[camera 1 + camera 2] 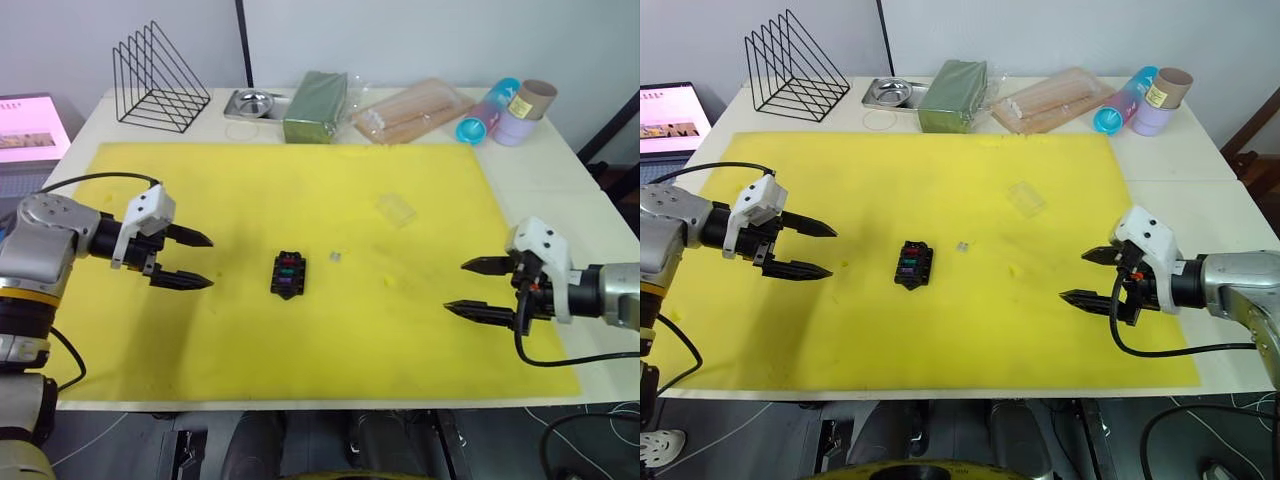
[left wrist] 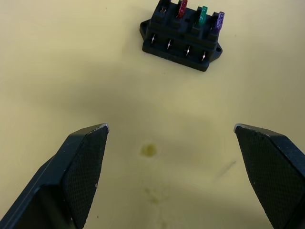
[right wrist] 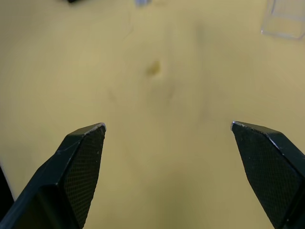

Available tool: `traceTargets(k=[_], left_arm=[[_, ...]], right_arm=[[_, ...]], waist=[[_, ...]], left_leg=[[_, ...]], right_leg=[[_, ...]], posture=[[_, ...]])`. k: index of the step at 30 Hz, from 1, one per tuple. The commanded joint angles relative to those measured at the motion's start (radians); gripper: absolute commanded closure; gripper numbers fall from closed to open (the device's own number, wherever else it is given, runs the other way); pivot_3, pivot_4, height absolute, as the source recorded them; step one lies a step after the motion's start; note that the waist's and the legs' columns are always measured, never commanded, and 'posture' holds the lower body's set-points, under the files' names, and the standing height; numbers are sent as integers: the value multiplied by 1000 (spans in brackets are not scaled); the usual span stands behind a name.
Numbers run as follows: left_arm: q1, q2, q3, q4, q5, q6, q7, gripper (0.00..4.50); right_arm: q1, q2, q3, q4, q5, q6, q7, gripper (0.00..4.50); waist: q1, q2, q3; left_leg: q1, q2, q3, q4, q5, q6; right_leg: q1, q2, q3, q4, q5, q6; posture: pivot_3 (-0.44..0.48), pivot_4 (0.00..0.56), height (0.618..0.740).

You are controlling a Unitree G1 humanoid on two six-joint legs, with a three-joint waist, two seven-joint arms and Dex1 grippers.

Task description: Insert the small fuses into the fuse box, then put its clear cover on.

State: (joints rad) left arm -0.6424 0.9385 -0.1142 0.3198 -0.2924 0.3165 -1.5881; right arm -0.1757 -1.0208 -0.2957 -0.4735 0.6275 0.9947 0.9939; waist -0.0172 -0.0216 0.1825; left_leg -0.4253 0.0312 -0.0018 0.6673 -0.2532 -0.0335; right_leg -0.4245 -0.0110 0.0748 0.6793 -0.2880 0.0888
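So we've got both grippers, left (image 1: pixel 197 260) & right (image 1: pixel 463 286), wide open w/ nothing held, fuse box (image 1: pixel 289 274) mid-mat w/ three fuses in, pale fuse (image 1: pixel 336 257) just beside it, tiny/light/slippery, prob pinch by its flat sides.

Silver arms, white wrist housings, black cables, black-fingered gripper (image 1: pixel 197 259).

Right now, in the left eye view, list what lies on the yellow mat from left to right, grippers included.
left gripper → fuse box → pale fuse lying loose on the mat → clear cover → right gripper
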Motion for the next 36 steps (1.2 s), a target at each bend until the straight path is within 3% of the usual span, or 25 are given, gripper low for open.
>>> traceTargets(k=[1,9,13,17,25,36], left_arm=[[-5,-7,31,-30,-14,-47,-5,0],[62,-59,34,-186,-48,17,56,0],[72,-71,34,-233,-54,41,73,0],[81,-70,37,-249,-57,43,83,0],[134,-51,56,-310,-74,63,111,0],[151,-44,55,-349,-88,80,150,0]], right_arm=[[-139,92,35,-24,113,134,-106,23],[-393,491,151,103,168,472,-419,23],[-431,593,177,158,138,495,-495,963],[-453,655,171,200,126,518,-542,2322],[-495,758,45,368,137,549,-585,2322],[-571,709,69,544,128,521,-510,2322]], waist=[[-1,-1,0],[-2,-1,0],[5,-1,0],[-2,-1,0],[-5,-1,0],[-6,-1,0]], left_leg=[[0,0,0,0,0,0],[-1,1,-1,-1,0,0],[-1,0,-1,0,0,0],[-1,0,-1,0,0,0],[-1,0,-1,0,0,0],[-1,0,0,0,0,0]], right_leg=[[0,0,0,0,0,0],[-2,0,0,2,0,-1],[-1,-1,0,2,0,0],[-1,-1,0,2,0,0],[-2,0,0,2,0,0],[-2,0,0,2,0,0]], posture=[[0,150,740],[0,150,740],[0,150,740],[0,150,740],[0,150,740],[0,150,740]])
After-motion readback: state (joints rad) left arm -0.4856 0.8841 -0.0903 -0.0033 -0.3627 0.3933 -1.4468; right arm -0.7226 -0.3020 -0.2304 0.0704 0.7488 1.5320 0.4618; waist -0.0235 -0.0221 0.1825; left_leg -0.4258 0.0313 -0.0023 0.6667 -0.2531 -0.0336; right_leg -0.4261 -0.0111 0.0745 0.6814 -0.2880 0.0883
